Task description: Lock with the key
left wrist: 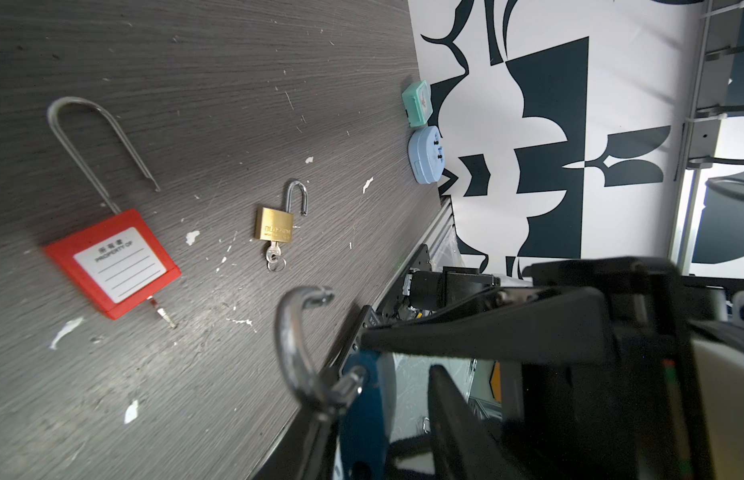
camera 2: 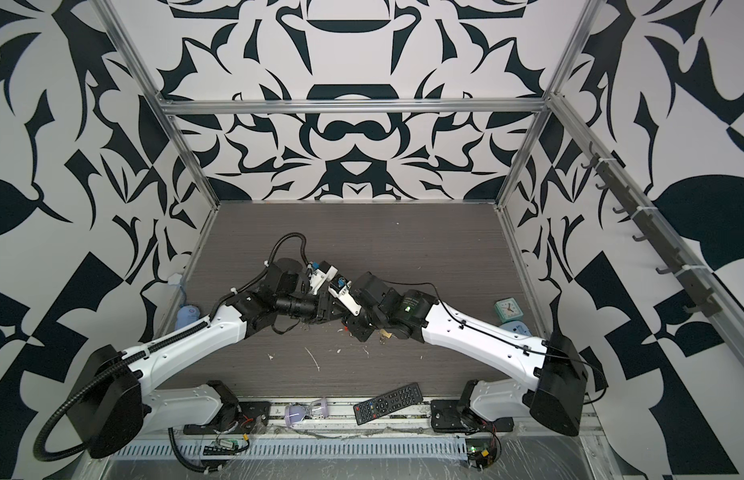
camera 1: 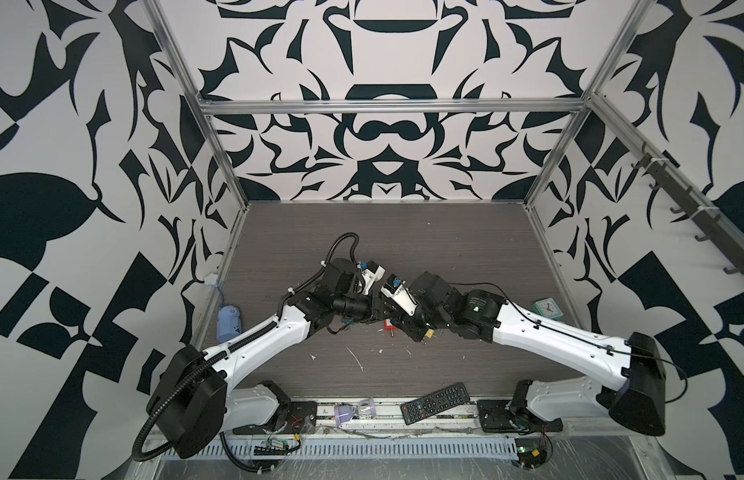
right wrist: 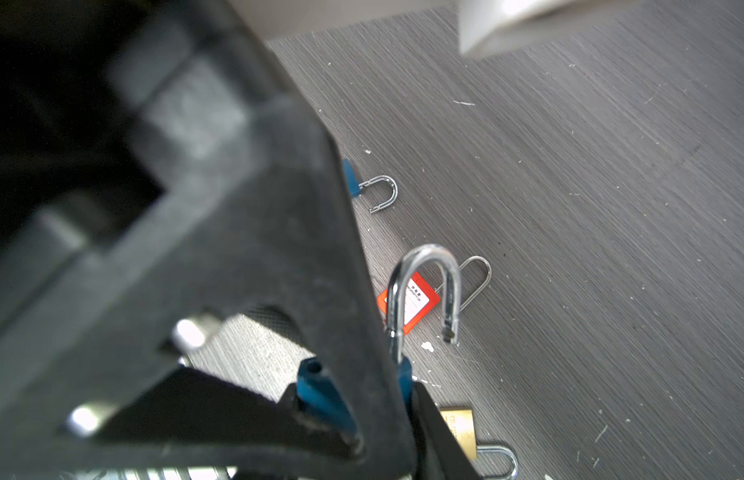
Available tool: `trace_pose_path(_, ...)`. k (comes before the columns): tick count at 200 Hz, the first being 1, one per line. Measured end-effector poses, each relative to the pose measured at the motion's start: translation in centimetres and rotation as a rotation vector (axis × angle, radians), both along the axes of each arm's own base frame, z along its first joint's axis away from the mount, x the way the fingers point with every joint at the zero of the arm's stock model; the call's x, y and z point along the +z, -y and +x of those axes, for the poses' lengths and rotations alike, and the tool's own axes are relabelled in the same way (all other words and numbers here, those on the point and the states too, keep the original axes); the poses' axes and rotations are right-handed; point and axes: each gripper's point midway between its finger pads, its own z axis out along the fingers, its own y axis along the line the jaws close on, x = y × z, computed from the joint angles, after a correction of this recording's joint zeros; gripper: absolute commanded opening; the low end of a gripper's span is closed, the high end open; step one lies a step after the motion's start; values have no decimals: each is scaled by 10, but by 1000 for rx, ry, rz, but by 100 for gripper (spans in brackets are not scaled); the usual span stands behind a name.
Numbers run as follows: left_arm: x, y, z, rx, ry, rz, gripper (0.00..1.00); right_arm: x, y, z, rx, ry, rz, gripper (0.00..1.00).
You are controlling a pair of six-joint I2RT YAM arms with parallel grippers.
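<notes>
Holding the blue padlock [right wrist: 320, 395] by its body, the right gripper [right wrist: 407, 399] has its jaws clamped on the flat faces. That's a firm pinch, and the lock sits up off the table [right wrist: 611, 208], mid-workspace, right where the two arms meet. Look at the shackle [right wrist: 424, 266]: swung open, free end hanging clear of the body, so nothing is locked yet. Across from it sits the left gripper [left wrist: 395, 361], jaws partly apart with the blue body at their tips. Whether they've actually got a hold, I can't tell from here. And the key for this one? Hidden; no view shows it, so I'd guess it's on the underside, behind the gripper.

How will it handle? I'd call it small, dense and fully rigid: nothing gives, nothing breaks. But the chromed shackle is slick and round, a poor place to pinch. The flat sides of the body are the spot, just as the right arm has it. The key would be the fiddly bit: thin and tiny, best taken by its flat head, square-on, or it twists out of the pinch.

Down on the table, untouched, lie the long-looped red padlock [left wrist: 112, 262] and the brass padlock [left wrist: 274, 224], both right below the action.
</notes>
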Motion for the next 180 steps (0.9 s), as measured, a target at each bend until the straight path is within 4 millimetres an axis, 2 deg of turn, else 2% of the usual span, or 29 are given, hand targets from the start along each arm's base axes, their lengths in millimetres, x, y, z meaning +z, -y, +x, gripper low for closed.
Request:
trace_pose_path(52, -14, 9, -3, -30, -38, 11, 19, -5, 7, -1, -6, -4, -38, 0)
trace_pose_path(73, -14, 11, -4, -35, -33, 9, 9, -7, 8, -2, -9, -4, -48, 0)
trace_pose_path(90, -13, 11, -3, -35, -30, 7, 5, -6, 8, -1, -13, 0, -50, 0)
trace_pose_path(95, -13, 11, -3, -35, -29, 6, 0, -6, 9, -1, -15, 3, -51, 0)
trace_pose_path(113, -13, 13, -1, -34, -23, 0, 0, -6, 10, 1, -26, 10, -56, 0)
trace_pose_path(119, -13, 14, 0, -32, -22, -4, 0, -7, 11, 2, -29, 11, -59, 10)
trace_pose_path(137, -16, 15, 1, -19, -22, -15, 0, -7, 12, 2, -33, 9, -63, 56)
trace_pose_path(139, -15, 15, 2, -17, -21, -18, 0, -7, 12, 2, -35, 7, -62, 57)
trace_pose_path(140, -15, 15, 2, -16, -22, -19, 0, -7, 12, 2, -36, 8, -62, 61)
trace_pose_path(152, -19, 12, 4, 20, -15, -14, 0, -3, 10, 4, -50, 11, -37, 73)
trace_pose_path(167, -22, 1, 11, 94, -6, -15, 0, 10, 9, 7, -72, 23, 22, 80)
trace_pose_path(180, -18, -12, 18, 169, 15, -34, 0, 30, 11, 10, -101, 42, 116, 83)
